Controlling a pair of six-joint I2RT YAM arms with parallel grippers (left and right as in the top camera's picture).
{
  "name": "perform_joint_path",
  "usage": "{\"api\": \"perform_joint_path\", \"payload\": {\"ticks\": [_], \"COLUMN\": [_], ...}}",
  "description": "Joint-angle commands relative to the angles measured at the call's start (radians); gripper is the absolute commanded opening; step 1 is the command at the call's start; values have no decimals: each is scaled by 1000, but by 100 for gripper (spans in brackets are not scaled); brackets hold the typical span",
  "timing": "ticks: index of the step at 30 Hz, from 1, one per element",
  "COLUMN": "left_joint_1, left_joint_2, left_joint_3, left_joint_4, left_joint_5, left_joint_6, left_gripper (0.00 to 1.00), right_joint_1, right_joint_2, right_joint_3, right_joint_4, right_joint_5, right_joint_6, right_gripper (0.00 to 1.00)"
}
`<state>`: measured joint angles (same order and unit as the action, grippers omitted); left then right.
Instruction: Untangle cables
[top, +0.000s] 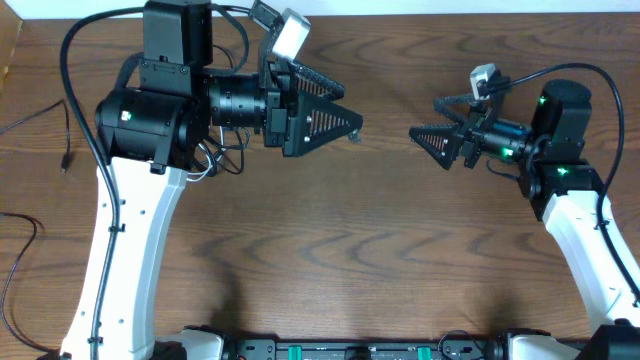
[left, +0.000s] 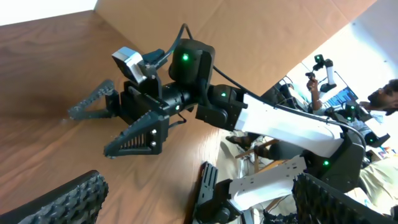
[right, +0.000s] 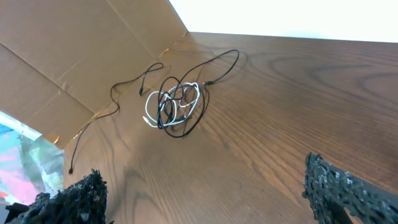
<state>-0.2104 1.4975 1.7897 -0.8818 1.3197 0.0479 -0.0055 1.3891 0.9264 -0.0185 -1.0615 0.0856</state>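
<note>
The cables (right: 175, 102) lie bunched on the wooden table in the right wrist view: several black cords looped with one short white cord. One black strand (right: 93, 134) trails away to the left. In the overhead view the left arm hides most of the bunch; only a bit (top: 212, 163) peeks out beneath it. My left gripper (top: 350, 110) is open and empty, above the table, pointing right. My right gripper (top: 425, 118) is open and empty and faces it across a gap. It also shows in the left wrist view (left: 87, 134). Neither gripper touches a cable.
A thin black cord with a plug (top: 66, 140) runs along the table's far left, and another loops at the left edge (top: 20, 250). A cardboard wall (right: 74, 56) stands behind the bunch. The right arm's body (left: 280, 124) fills the left wrist view.
</note>
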Motion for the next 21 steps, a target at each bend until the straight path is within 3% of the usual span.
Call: {"api": "perform_joint_path", "payload": {"ticks": [1, 10, 12, 15, 17, 19, 21], "left_joint_1": [2, 2, 2, 2, 2, 2, 2], "left_joint_2": [-11, -11, -11, -11, -11, -9, -1], "left_joint_3": [-2, -2, -2, -2, -2, -2, -2], "left_joint_4": [4, 25, 35, 26, 3, -33, -57], "left_joint_5": [35, 27, -39, -267, -505, -859, -1111], "left_joint_6": [-12, -12, -12, -12, -12, -12, -13], "left_gripper": [96, 96, 96, 96, 96, 96, 96], "right_joint_1": [-2, -2, -2, -2, -2, -2, -2], "right_joint_2": [-14, -14, -14, -14, -14, -14, -14], "right_joint_3": [8, 8, 8, 8, 8, 8, 8], "right_joint_4": [0, 0, 0, 0, -1, -1, -1], "right_joint_5": [-2, -1, 2, 2, 2, 2, 9], "right_joint_6": [-20, -20, -19, -19, -19, -19, -19], "right_gripper": [99, 99, 99, 99, 99, 99, 99]}}
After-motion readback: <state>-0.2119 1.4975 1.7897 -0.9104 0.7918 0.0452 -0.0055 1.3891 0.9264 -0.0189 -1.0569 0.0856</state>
